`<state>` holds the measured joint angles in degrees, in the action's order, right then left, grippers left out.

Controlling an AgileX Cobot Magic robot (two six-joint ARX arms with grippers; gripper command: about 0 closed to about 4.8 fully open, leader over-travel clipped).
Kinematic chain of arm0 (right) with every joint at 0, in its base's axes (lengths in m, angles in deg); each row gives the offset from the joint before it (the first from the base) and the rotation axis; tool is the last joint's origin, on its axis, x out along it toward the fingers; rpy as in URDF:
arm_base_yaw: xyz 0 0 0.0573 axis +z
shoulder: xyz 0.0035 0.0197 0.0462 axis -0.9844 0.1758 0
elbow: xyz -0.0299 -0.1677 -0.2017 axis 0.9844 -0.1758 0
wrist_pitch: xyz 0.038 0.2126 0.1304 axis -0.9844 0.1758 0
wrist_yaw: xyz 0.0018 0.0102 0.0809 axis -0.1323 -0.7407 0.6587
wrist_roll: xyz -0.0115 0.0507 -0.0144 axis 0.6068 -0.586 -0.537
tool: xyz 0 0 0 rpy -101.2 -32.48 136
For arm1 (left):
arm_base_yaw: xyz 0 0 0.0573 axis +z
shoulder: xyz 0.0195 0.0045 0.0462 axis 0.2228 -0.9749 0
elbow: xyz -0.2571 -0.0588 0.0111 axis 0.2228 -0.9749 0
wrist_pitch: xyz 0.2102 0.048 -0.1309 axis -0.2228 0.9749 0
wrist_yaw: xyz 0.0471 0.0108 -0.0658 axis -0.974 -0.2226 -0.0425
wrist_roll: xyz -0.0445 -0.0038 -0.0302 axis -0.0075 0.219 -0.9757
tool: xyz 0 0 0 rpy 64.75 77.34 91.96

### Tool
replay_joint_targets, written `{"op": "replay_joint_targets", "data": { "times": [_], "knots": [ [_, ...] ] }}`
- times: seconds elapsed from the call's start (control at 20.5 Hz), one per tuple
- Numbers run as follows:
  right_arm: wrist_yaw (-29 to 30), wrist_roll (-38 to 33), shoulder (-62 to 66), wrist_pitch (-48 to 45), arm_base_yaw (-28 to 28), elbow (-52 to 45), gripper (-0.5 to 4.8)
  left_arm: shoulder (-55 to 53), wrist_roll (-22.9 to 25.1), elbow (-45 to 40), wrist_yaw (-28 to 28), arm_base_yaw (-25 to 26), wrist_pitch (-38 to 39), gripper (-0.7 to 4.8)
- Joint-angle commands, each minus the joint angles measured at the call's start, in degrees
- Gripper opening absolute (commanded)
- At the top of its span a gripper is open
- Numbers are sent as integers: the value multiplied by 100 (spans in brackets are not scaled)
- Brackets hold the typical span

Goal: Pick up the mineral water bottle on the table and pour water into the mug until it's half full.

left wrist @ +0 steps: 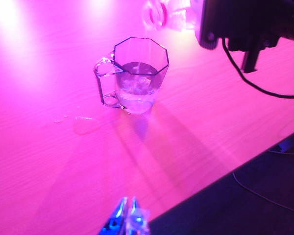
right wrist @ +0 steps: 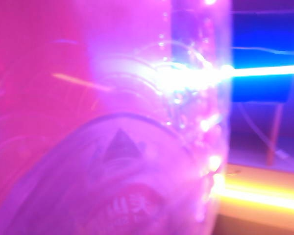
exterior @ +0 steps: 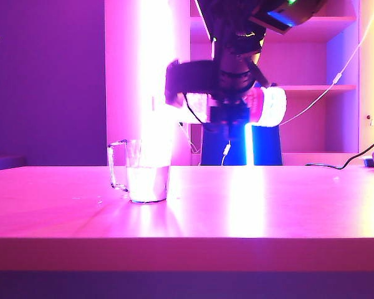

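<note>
A few spilled drops [left wrist: 76,119] lie on the bench [exterior: 268,205] just left of the mug [exterior: 140,171], which holds some water [exterior: 148,184]. The right hand [exterior: 227,103] is clamped on the mineral water bottle [exterior: 265,106], level above the mug's right. The left hand [left wrist: 127,215], near the bench's edge, has fingers together, empty.

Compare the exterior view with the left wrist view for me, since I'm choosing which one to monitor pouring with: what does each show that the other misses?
Only the exterior view shows the clear plastic mineral water bottle lying level in the right gripper, shelves behind.

Only the left wrist view shows the mug's octagonal rim from above, small spilled droplets on the pink-lit wooden table, and the left gripper hanging closed.

Both show the clear glass mug holding water, bottle mouth above it.
</note>
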<state>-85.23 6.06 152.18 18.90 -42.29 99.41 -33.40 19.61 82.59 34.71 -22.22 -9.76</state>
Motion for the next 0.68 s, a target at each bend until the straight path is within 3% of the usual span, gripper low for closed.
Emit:
{"op": "replay_joint_targets", "data": {
  "times": [0.05,0.2,0.24,0.39,0.59,0.68],
  "knots": [
    [144,-1827,-52,-103,-7,39,242,9,2,31,0,0,-70,-5],
    [586,-3565,-52,-94,-90,28,242,9,2,31,0,0,-70,-5],
    [968,-4382,-52,-55,-173,28,242,9,2,31,0,0,-68,-5],
    [2124,-5908,-52,-511,-525,-162,242,9,2,31,2,0,-68,-5],
    [3254,-7003,-50,-2315,-1040,-975,241,9,2,31,2,0,-74,-5],
    [3346,-7020,-50,-2992,-1176,-1346,241,7,2,31,2,-2,-83,-5]
  ]
}}
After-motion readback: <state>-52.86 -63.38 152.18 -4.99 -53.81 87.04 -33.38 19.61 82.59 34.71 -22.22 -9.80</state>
